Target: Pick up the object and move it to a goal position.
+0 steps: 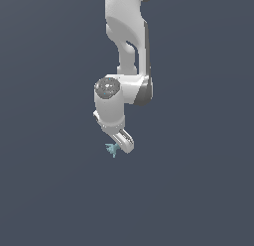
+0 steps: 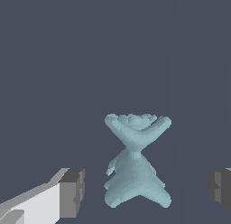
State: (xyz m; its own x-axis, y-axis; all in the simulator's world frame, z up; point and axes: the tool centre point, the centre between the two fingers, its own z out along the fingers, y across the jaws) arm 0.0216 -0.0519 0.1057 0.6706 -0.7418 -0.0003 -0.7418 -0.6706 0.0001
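Scene: While the white Franka arm (image 1: 124,46) reaches down from the top of the exterior view, everything sits against a flat, dark slate-blue surface (image 1: 49,190).
Object: a small pale teal, faceted, spiky star-like shape (image 1: 112,149), pinched at its waist and flaring into prongs at both ends in the wrist view (image 2: 136,160).
Object position: at the tip of the end effector in the exterior view, on its left side and touching or nearly touching it; whether it rests on the surface cannot be told.
End effector: the white end effector (image 1: 123,142) with dark grey pads (image 2: 72,192) is spread wide, one finger on each side of the teal shape.
Contact: in the wrist view clear gaps show between each pad and the shape, so nothing is gripped.
Arm pose: the wrist tilts downward toward the exterior view's right.
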